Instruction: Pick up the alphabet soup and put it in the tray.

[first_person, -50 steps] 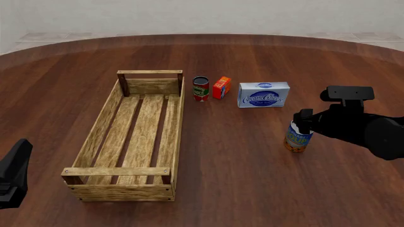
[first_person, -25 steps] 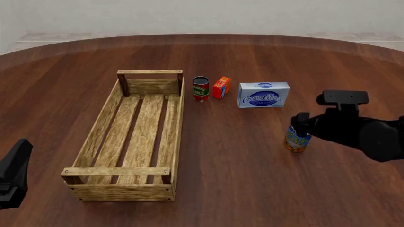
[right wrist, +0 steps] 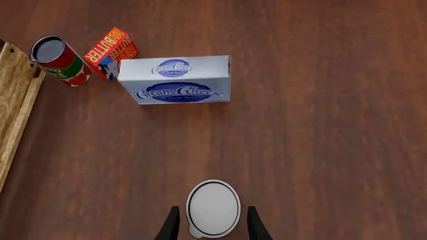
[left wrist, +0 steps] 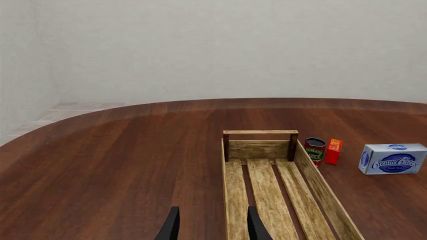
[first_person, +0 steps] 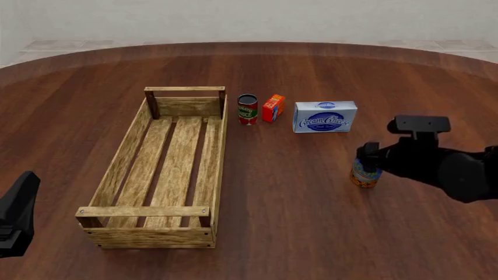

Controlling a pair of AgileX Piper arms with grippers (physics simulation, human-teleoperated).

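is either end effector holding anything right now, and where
Cannot tell for the right end effector: its fingers straddle the soup can near the top, contact unclear. The left end effector holds nothing.

Alphabet soup (first_person: 365, 175): blue, yellow and orange label; silver-grey lid. Tray (first_person: 125, 161): light wood, slatted, darker corner posts. Small can (first_person: 247, 109): red and green, dark lid. Butter box (first_person: 273, 108): orange-red. Cream cheese box (first_person: 325, 116): white, blue oval logo. Surface (first_person: 295, 221): dark reddish-brown wood grain. Right gripper (first_person: 370, 155): black.

two cans (first_person: 247, 109) (first_person: 365, 172), two boxes (first_person: 273, 108) (first_person: 325, 116), one tray (first_person: 220, 150)
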